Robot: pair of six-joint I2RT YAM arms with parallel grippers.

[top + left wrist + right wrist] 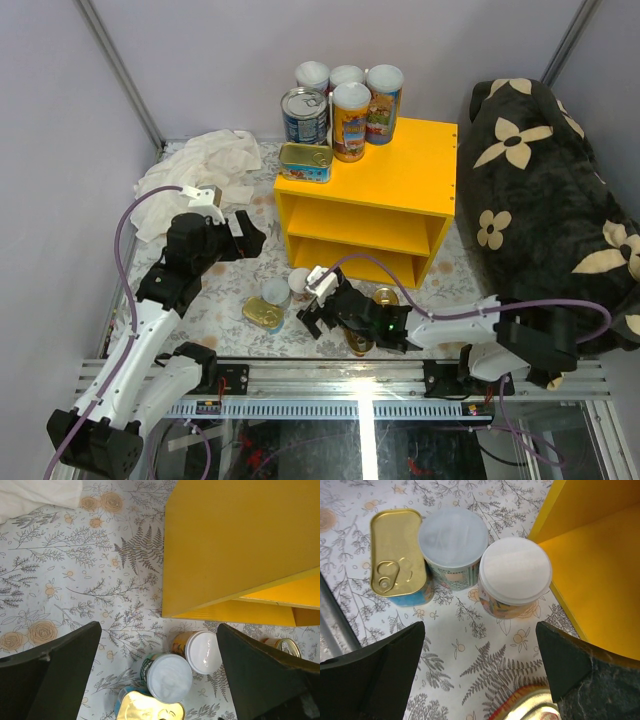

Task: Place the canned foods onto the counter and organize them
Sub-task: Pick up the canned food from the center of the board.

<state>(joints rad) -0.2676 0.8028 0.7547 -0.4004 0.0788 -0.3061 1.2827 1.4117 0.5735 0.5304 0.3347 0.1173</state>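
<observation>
Yellow bench [400, 165] is standing at the back centre of the floral-patterned surface [220, 300]. Six tins are sitting on its flat top, crowded toward the left rear corner:
- four tall white-lidded cylinders [351, 120] are standing in a cluster
- a blue-labelled steel can [305, 115] is standing just left of them
- a flat blue-sided tin [305, 162] with a gold lid is lying at the front left edge

The other tins are sitting on the floral-patterned surface in front of the bench's left half.
- A frosted-lid can [452, 540] and a white-lid can [515, 572] are standing upright, close side by side.
- A gold rectangular tin [397, 570] with a ring pull is lying just beside the frosted-lid can, on the side away from the bench.
- A gold-topped round can [385, 297] is standing near the lower shelf opening, next to the right arm.
- Another gold lid [525, 707] is showing at the bottom edge of the right wrist view; what kind of tin it is, I cannot tell.

Left fingers [55, 675] are standing spread wide and gripping nothing. They are hovering over the floral-patterned surface beside the bench's left wall. Right fingers [375, 675] are also spread fully and empty, hanging just beside the group of three tins.

A crumpled white cloth [200, 165] is lying at rear left. A dark flower-printed cushion [540, 200] is sitting just beside the bench's right side.
</observation>
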